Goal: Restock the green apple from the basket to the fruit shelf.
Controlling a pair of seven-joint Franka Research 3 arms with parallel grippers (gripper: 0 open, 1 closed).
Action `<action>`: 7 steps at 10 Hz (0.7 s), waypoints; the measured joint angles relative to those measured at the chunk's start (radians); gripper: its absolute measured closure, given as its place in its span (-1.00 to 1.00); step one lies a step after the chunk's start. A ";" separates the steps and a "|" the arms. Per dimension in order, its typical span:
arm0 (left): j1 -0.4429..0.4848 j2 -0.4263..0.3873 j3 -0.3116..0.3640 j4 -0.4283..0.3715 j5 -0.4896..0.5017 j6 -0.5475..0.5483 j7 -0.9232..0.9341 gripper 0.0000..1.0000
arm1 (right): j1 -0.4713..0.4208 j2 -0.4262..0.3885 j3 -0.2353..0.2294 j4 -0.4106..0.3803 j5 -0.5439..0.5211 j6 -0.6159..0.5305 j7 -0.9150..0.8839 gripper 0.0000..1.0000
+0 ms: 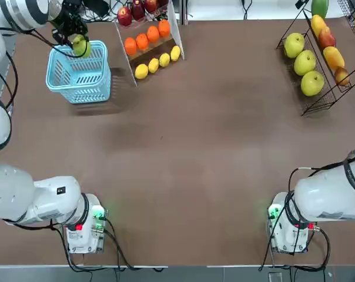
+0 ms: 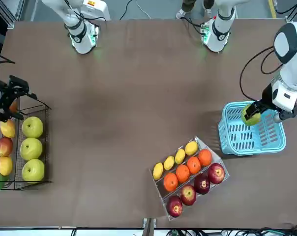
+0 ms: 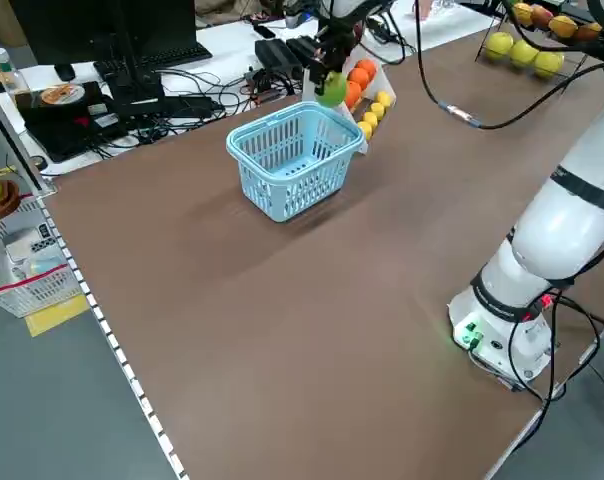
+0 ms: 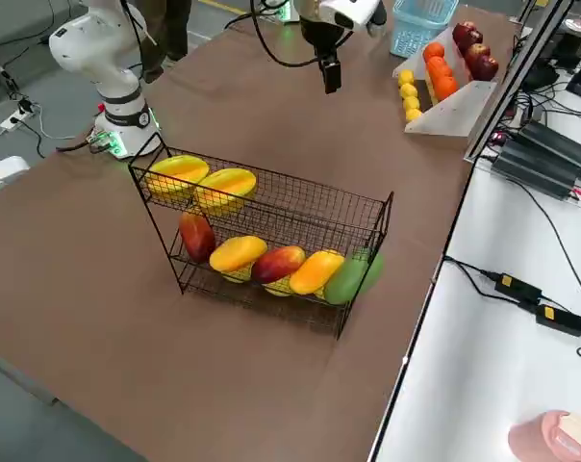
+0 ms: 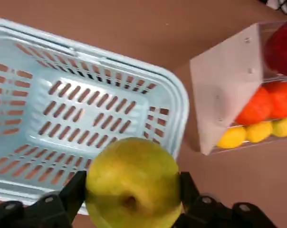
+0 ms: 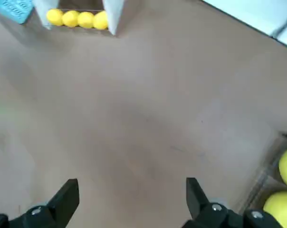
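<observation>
The green apple [image 1: 79, 45] hangs just above the far rim of the light blue basket [image 1: 77, 79], at the table's far left. My left gripper [image 5: 132, 188] is shut on the apple [image 5: 132, 183], one finger on each side. The basket [image 5: 62, 109] below looks empty. At the far right stands the black wire fruit shelf [image 1: 318, 106], which holds a row of three yellow-green fruits and, on another tier, yellow and red-orange ones. My right gripper [image 6: 129, 194] hovers open and empty over bare table beside the shelf [image 2: 40, 105].
A clear tiered stand [image 1: 176, 32] with red apples, oranges and lemons stands just right of the basket. Both arm bases sit at the near edge. A wide stretch of brown table lies between the basket and the shelf.
</observation>
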 joint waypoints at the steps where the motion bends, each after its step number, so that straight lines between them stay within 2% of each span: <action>1: 0.000 0.000 0.000 0.012 -0.102 -0.017 -0.005 -0.69 | -0.001 0.003 0.000 -0.004 0.038 0.003 -0.063 -0.99; 3: -0.004 0.006 -0.025 0.013 -0.278 -0.027 -0.004 -0.68 | -0.012 0.025 -0.002 -0.009 0.097 0.004 -0.182 -0.99; 5: -0.008 0.024 -0.121 0.020 -0.353 -0.028 -0.022 -0.68 | -0.028 0.059 -0.003 -0.017 0.151 0.000 -0.303 -0.99; 7: -0.017 0.074 -0.220 0.084 -0.409 -0.024 -0.141 -0.68 | -0.039 0.106 -0.003 -0.024 0.252 -0.032 -0.447 -0.99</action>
